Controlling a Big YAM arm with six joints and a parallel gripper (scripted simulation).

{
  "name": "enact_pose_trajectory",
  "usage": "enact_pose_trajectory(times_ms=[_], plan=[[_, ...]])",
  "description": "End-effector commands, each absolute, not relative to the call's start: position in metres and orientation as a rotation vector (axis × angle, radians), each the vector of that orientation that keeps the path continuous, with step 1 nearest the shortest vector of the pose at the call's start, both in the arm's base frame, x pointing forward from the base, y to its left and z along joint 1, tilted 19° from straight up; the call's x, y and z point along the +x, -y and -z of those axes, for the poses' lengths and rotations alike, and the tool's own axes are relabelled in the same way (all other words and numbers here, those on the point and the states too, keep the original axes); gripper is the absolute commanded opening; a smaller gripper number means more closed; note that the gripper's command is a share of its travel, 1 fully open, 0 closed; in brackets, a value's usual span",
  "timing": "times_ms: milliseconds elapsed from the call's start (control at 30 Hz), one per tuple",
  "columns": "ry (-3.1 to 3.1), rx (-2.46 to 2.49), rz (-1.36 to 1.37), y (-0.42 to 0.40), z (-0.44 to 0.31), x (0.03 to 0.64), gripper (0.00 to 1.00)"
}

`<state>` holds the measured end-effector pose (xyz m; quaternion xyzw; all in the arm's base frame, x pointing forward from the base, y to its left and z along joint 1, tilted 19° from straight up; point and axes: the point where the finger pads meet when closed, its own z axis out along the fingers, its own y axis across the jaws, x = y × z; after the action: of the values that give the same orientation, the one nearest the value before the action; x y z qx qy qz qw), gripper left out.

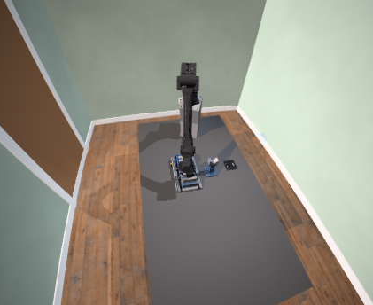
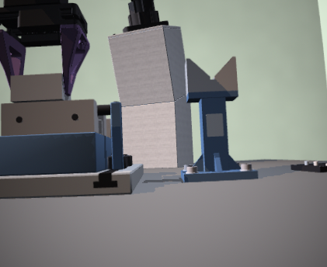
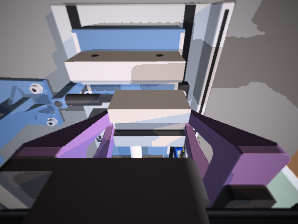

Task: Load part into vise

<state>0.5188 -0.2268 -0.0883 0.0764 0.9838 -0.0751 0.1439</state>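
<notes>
The part (image 2: 36,88) (image 3: 150,99), a pale block, is held level between the purple fingers of my gripper (image 2: 38,83) (image 3: 149,112), which is shut on it. It hangs over the vise, its underside about level with the top of the fixed jaw (image 2: 47,116) (image 3: 100,71) in the exterior view. In the wrist view it is set off from that jaw. A dark groove, apparently the slot, runs along its upper side. The work stop (image 2: 103,109) (image 3: 82,100), a dark rod, lies to one side. The low bars and the other jaw are mostly hidden.
The V-block (image 2: 227,79) (image 1: 214,160) stands on its blue post (image 2: 213,109) beside the vise. A flat black plate (image 2: 315,168) (image 1: 229,165) with small pins lies beyond it. A tall light grey block (image 2: 146,70) stands behind. The blue stop bracket (image 2: 116,136) rises at the vise's side.
</notes>
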Motion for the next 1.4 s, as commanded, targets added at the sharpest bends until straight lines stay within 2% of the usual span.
enact_pose_trajectory(times_ms=[0, 1367], plan=[[-2.796, 0.216, 0.232, 0.2387, 0.0777, 0.5327, 0.0], [-2.797, 0.217, 0.232, 0.2381, 0.0767, 0.531, 0.0]])
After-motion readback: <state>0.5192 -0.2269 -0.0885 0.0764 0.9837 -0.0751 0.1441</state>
